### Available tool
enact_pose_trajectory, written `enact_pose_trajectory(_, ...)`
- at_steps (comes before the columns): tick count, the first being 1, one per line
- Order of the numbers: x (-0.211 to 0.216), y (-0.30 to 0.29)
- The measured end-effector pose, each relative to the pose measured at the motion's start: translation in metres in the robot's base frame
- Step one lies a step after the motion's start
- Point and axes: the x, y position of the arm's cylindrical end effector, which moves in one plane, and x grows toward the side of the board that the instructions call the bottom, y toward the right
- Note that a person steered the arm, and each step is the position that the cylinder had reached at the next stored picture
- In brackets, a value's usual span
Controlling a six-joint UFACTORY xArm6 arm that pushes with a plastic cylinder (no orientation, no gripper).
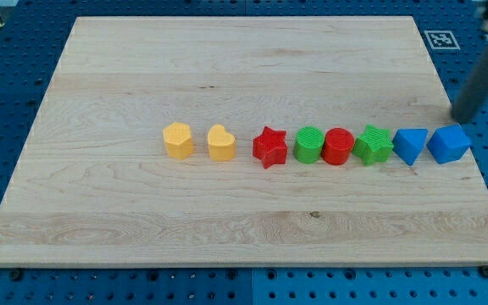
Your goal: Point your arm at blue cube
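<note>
The blue cube (448, 143) sits at the right end of a row of blocks on the wooden board (244, 68). My tip (461, 118) is at the view's right, just above and slightly right of the blue cube, very close to its top edge. Whether it touches the cube I cannot tell. The rod rises toward the view's upper right corner.
The row runs left from the cube: a blue triangular block (410, 146), a green star (374, 144), a red cylinder (338, 146), a green cylinder (309, 145), a red star (269, 147), a yellow heart (221, 142), a yellow hexagon (178, 140). A fiducial tag (440, 39) lies beyond the board's top right corner.
</note>
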Motion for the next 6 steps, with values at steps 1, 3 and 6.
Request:
enact_pose_trajectory(1,0.01,0.009)
enact_pose_trajectory(3,0.095,0.0)
enact_pose_trajectory(6,0.077,-0.069)
